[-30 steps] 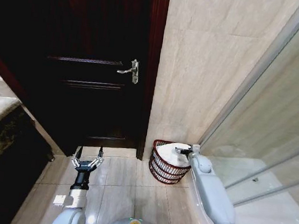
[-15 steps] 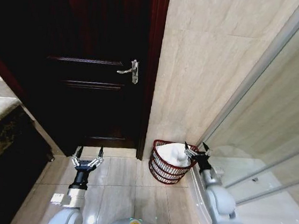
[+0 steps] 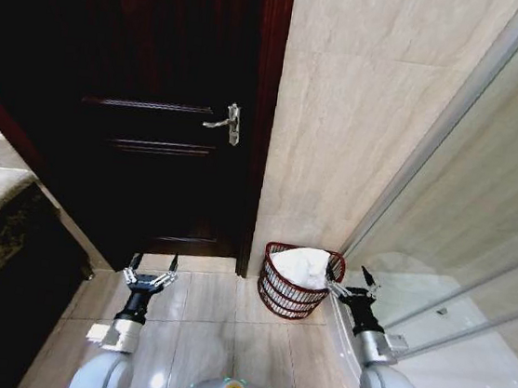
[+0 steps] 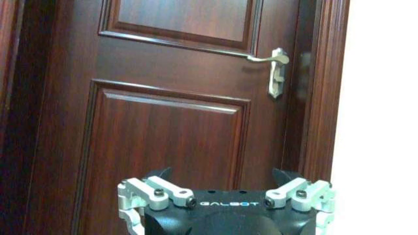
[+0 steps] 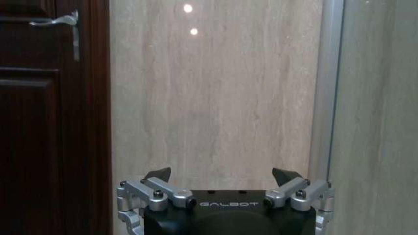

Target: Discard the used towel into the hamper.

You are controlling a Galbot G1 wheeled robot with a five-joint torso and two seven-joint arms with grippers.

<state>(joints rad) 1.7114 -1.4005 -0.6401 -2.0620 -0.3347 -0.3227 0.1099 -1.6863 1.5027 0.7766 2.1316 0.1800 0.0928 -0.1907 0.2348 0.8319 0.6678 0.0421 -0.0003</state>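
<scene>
Towel in the hamper, both grippers empty and spread.

The hamper (image 3: pixel 296 281), a round reddish-brown open-weave basket, stands on the tiled floor (image 3: pixel 208 338) in the corner where the beige tiled wall (image 3: pixel 352 120) meets the glass shower panel (image 3: pixel 481 219). A white towel (image 3: pixel 304 266) lies bunched inside it, rising about to the rim. The right gripper (image 3: pixel 352 280) hangs just beside the hamper's right edge, fingers apart, holding nothing. The left gripper (image 3: pixel 149 270) hovers well above the floor before the dark wooden door (image 3: pixel 158 98) with its metal lever handle (image 3: pixel 227 122), its fingers also apart.
</scene>
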